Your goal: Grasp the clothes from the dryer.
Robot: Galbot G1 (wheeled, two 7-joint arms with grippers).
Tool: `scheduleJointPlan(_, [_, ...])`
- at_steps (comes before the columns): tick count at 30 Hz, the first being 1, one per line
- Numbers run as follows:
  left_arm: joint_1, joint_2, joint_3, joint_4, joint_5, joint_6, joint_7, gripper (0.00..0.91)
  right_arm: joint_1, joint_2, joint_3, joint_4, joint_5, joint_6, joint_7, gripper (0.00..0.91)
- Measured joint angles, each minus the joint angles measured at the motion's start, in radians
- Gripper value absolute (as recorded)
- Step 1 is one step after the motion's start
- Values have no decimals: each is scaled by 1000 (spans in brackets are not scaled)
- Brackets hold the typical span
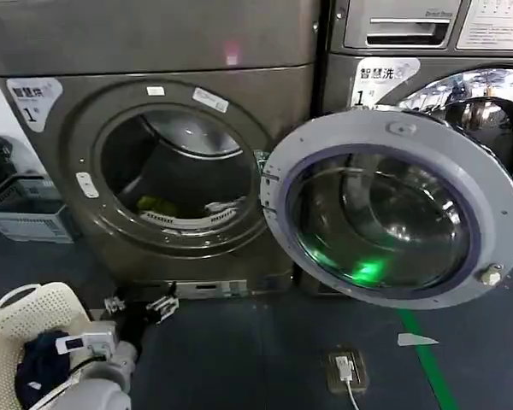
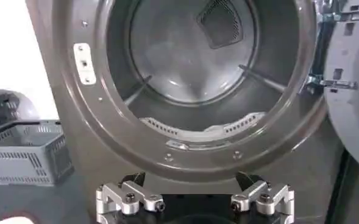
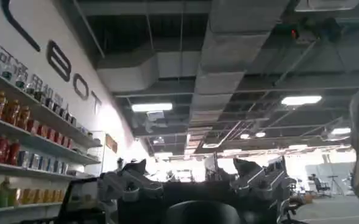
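The dryer (image 1: 60,137) stands with its round door (image 1: 496,196) swung open to the right. In the bottom of the drum lie the clothes: a yellow-green piece (image 1: 158,205). The left wrist view looks straight into the drum, where a white slotted strip runs along the lower rim. My left gripper (image 1: 139,304) (image 2: 194,196) hangs low in front of the dryer, below the porthole, open and holding nothing. My right gripper (image 3: 194,173) is open too, points up at the ceiling and is far from the dryer.
A white basket (image 1: 21,320) with dark navy fabric sits at my lower left. A grey crate (image 1: 21,213) stands left of the dryer. A second machine (image 1: 427,51) is behind the open door. A floor socket (image 1: 345,369) and green tape (image 1: 427,363) mark the floor.
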Motion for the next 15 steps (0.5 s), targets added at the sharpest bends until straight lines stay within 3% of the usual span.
scheduleJointPlan(15, [6,-1,-6,1,-1,0,0,907,2,10,-6,5,0,2,0,907])
